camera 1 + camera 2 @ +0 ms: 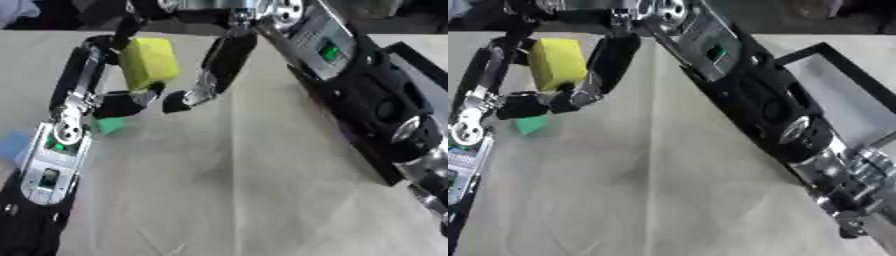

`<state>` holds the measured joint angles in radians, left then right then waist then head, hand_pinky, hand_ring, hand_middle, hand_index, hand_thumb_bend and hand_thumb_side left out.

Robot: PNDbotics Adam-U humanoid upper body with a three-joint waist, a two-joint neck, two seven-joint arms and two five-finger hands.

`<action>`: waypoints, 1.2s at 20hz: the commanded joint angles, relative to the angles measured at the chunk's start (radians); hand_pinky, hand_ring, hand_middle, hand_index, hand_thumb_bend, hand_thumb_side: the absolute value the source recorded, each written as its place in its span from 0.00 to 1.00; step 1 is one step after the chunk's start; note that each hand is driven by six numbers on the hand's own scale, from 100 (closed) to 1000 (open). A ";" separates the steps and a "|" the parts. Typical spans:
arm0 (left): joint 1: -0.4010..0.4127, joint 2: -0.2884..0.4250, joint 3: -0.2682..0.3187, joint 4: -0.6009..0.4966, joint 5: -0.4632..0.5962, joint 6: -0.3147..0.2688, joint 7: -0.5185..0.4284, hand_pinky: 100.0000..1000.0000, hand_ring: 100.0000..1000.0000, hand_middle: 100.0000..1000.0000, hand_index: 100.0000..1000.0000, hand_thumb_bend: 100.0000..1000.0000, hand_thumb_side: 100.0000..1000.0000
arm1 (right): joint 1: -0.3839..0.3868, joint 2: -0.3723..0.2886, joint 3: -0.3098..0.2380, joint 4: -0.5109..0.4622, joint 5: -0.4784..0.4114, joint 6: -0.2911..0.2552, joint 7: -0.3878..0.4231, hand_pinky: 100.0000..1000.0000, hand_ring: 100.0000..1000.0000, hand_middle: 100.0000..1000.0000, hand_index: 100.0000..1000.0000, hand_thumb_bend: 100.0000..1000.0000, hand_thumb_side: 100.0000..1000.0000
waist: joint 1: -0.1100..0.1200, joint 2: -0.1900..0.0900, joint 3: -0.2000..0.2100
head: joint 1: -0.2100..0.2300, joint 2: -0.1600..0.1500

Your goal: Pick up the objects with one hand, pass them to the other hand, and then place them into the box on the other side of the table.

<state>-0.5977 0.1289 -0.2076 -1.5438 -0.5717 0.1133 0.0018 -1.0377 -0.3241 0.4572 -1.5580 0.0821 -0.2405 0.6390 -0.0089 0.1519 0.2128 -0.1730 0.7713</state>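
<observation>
The task is judged to be in the middle, at the handover. In the upper left of the frame a yellow block (149, 62) is held above the table (227, 190) by the left hand (92, 90), whose fingers and thumb are curled around it. The right hand (219, 65) is brought close from the upper centre, its fingers bent near the block; whether the block is already touched by them cannot be told. The box (833, 90) at the right edge of the frame is seen only partly, and nothing is seen inside it, so the placing is left to do. The block looks like a soft sponge, rectangular, plain yellow. A small green object (531, 125) lies on the table below the hands
</observation>
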 commanded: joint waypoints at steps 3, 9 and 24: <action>0.002 0.000 -0.002 -0.043 -0.005 -0.003 0.004 0.70 0.50 0.29 0.39 0.00 0.00 | -0.002 -0.010 -0.018 0.010 0.091 0.001 -0.099 0.88 0.77 0.94 0.96 0.39 0.03 | -0.007 -0.002 0.000 | -0.006 -0.001; 0.017 0.000 -0.005 -0.066 -0.012 -0.005 0.013 0.70 0.50 0.29 0.39 0.00 0.00 | 0.015 -0.004 -0.017 0.055 0.193 -0.021 -0.143 0.88 0.75 0.92 0.96 0.41 0.07 | -0.005 0.001 0.001 | -0.010 -0.001; 0.030 -0.006 -0.007 -0.076 0.034 -0.027 0.043 0.69 0.49 0.27 0.38 0.00 0.00 | 0.025 0.009 -0.029 0.158 0.298 -0.065 -0.172 0.91 0.83 0.97 0.95 0.41 0.12 | -0.004 0.005 0.007 | -0.015 -0.001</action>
<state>-0.5550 0.1215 -0.2137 -1.5982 -0.5466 0.0921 0.0405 -0.9947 -0.3123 0.4439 -1.4011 0.3682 -0.3000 0.4744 -0.0090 0.1570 0.2180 -0.1871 0.7713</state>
